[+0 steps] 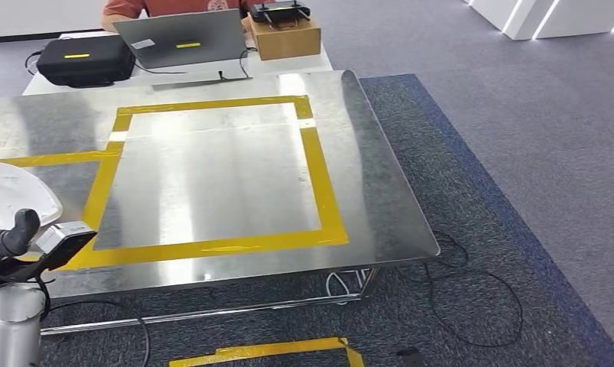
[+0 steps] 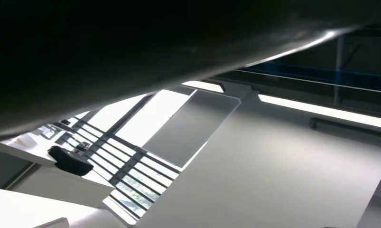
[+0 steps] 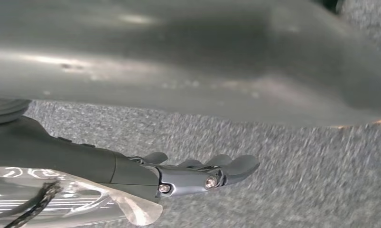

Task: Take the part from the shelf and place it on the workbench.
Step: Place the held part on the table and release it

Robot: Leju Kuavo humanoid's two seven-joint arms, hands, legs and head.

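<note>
The part (image 1: 13, 191) is a white curved shell at the far left, over the near left corner of the workbench (image 1: 380, 199). My left hand (image 1: 9, 237) holds it from below, dark thumb up against its edge. In the left wrist view the part's shaded underside (image 2: 131, 47) looms close, with the ceiling beyond. The steel workbench carries a yellow tape rectangle (image 1: 319, 176) with bare metal inside. My right hand (image 3: 193, 173) hangs over grey carpet, fingers stretched out and nothing in them.
Behind the workbench a white table bears a laptop (image 1: 183, 38), a black case (image 1: 86, 60) and a cardboard box (image 1: 285, 37) with a controller (image 1: 279, 11); a person sits there. Cables (image 1: 472, 298) and a yellow tape mark (image 1: 273, 352) lie on the carpet.
</note>
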